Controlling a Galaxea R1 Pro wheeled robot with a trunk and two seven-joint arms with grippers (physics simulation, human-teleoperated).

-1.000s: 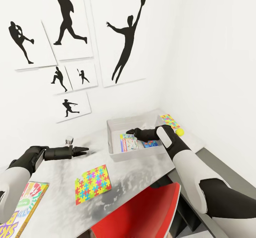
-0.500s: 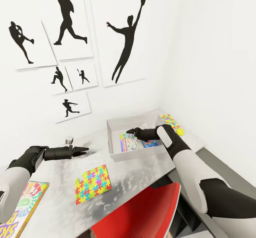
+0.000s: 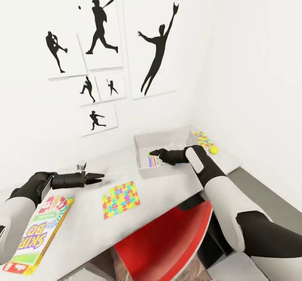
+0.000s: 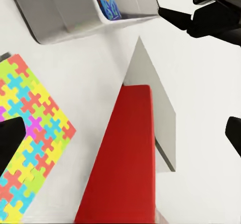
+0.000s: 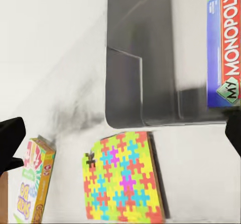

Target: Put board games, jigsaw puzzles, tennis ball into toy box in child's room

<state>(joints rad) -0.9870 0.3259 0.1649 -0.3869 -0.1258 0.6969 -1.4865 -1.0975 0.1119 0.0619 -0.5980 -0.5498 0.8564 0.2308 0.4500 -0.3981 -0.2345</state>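
View has pulled back, arms unchanged | right gripper [image 3: 153, 152] over bin [image 3: 142, 169], jaws spread, empty | left gripper [image 3: 100, 175] jaws spread above table [image 3: 167, 186] | SKIP-BO box [image 3: 35, 237] more exposed

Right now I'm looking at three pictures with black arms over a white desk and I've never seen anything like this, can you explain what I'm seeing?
This is a simulated two-armed robot. The big picture is taken from its head, looking down over both arms. The other two come from cameras near each gripper, looking along its fingers.

On the table stands a grey toy box with game boxes inside; the right wrist view reads "Monopoly" on one. Still outside it lie a Skip-Bo game at the near left, a jigsaw puzzle in the middle, and, beyond the box, a second puzzle and a tennis ball. A red chair sits below the table's edge.

The right gripper hangs over the toy box, fingers apart, holding nothing. The left gripper hovers above the table; it is open too.
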